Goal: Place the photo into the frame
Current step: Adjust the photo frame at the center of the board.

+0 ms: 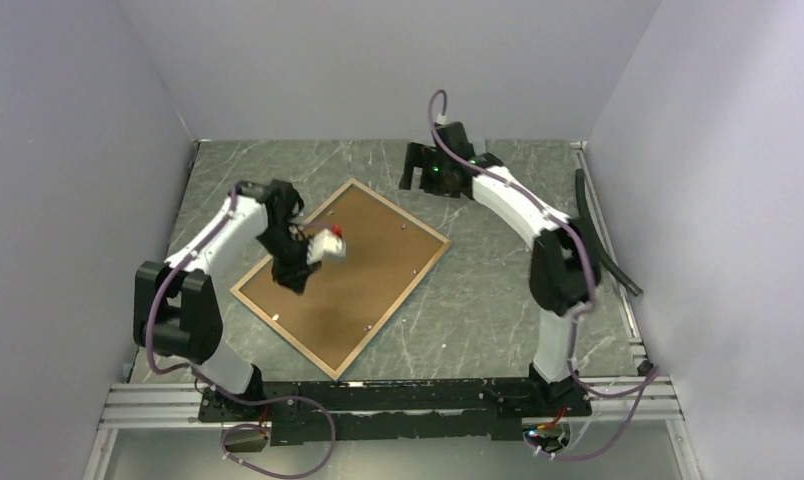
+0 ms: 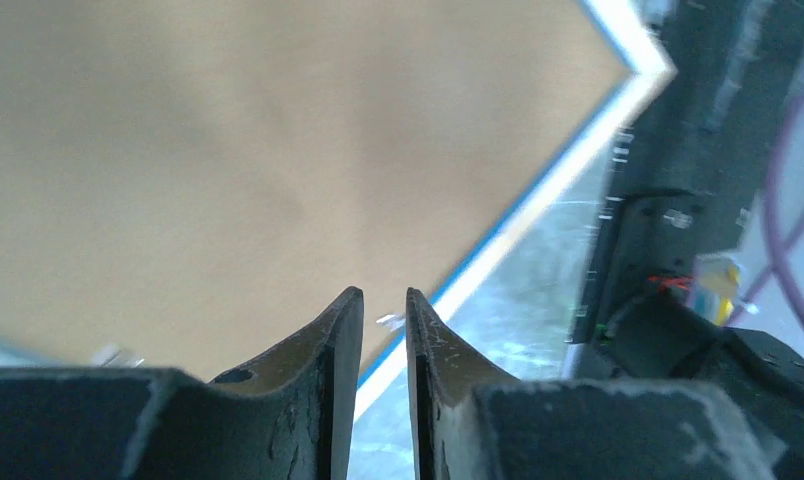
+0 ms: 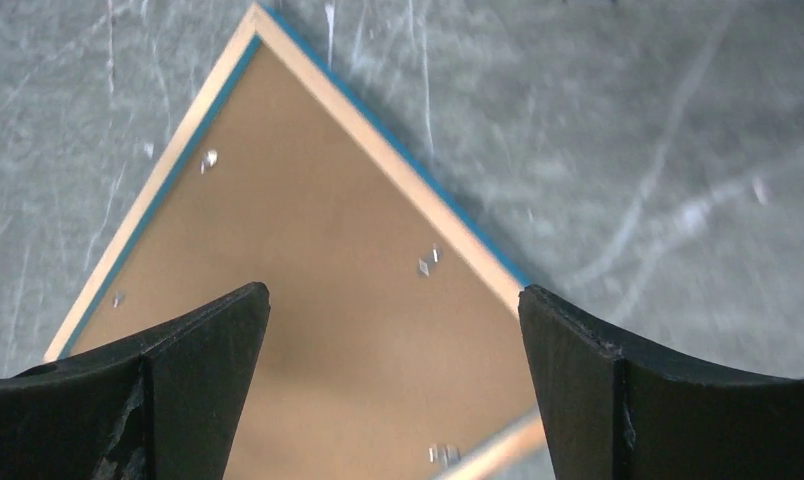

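Note:
The frame (image 1: 393, 310) lies face down and turned diagonally on the grey table, its tan rear rim up. The brown backing board (image 1: 378, 260) fills it. The photo is hidden. My left gripper (image 1: 296, 280) hangs low over the board's near-left part. In the left wrist view its fingers (image 2: 385, 293) are shut to a narrow slit with nothing between them, above the board (image 2: 228, 150) near the blue edge (image 2: 538, 195). My right gripper (image 1: 415, 168) hovers open beyond the frame's far corner. In the right wrist view the right gripper (image 3: 393, 290) looks down on that corner (image 3: 378, 125).
Small metal tabs (image 3: 428, 262) sit along the board's edges. A black bar (image 1: 603, 235) lies along the table's right side. An aluminium rail (image 1: 398, 395) carrying the arm bases runs along the near edge. Grey walls close in the left, back and right.

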{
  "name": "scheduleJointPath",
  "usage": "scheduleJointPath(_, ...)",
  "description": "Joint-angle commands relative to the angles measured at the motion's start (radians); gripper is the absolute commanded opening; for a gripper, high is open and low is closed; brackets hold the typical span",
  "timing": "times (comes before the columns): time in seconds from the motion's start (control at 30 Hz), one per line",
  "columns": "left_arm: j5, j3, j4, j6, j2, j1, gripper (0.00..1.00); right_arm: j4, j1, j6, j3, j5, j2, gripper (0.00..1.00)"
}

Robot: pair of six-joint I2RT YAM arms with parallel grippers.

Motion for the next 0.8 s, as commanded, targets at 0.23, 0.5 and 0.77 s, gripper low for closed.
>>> scheduleJointPath(0.23,-0.083,0.561,0.198,-0.519,0.429,0.423,0.2,0.236,0.07,0.236,-0.821,-0.132,-0.582,1.0)
scheduleJointPath(0.5,-0.219,0.433,0.332,-0.548,0.505,0.513,0.07,0.443,0.086,0.368,-1.049,-0.291,-0.632,1.0)
scheduleJointPath(0.77,-0.196,0.209,0.305,-0.544,0.419,0.407,0.11,0.591,0.087,0.443,-1.067,-0.387,-0.54,1.0)
